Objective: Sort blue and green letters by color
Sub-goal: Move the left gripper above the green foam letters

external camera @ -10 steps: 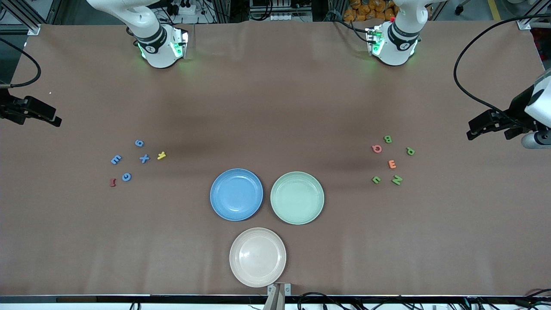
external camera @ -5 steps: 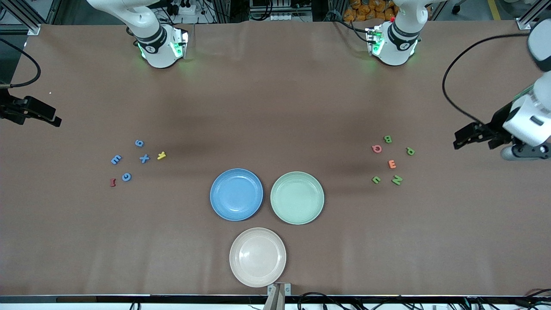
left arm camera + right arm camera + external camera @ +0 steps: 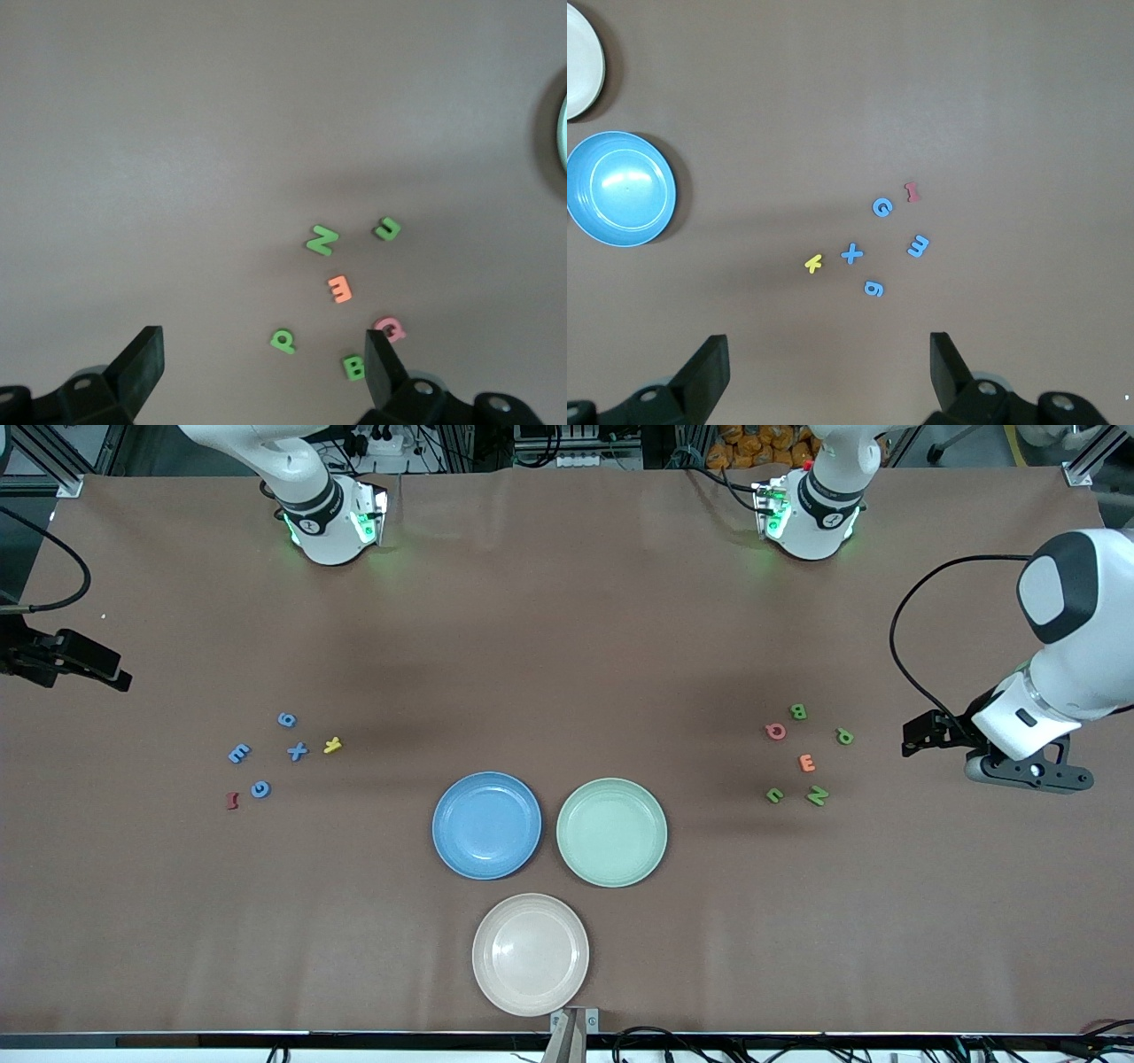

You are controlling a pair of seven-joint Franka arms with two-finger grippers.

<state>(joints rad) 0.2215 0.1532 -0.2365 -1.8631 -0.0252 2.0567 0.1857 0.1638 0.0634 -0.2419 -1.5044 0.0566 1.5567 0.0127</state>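
Note:
Four blue letters, 9 (image 3: 286, 719), E (image 3: 238, 754), X (image 3: 298, 751) and G (image 3: 260, 789), lie flat toward the right arm's end of the table. Green B (image 3: 798, 711), P (image 3: 844, 736), U (image 3: 774, 795) and N (image 3: 817, 795) lie toward the left arm's end. My left gripper (image 3: 917, 737) hangs open over bare table beside the P (image 3: 283, 341), holding nothing. My right gripper (image 3: 111, 673) is open and empty over the table's edge, well away from the blue X (image 3: 851, 254).
A blue plate (image 3: 486, 825) and a pale green plate (image 3: 611, 832) sit side by side mid-table, a beige plate (image 3: 530, 954) nearer the front camera. A yellow Y (image 3: 332, 745) and a dark red letter (image 3: 232, 801) lie among the blue letters, an orange E (image 3: 806, 763) and a pink Q (image 3: 775, 732) among the green.
The left arm has swung in from the table's edge, bringing its open gripper close to the green letters. The right arm has barely moved. No letter has shifted.

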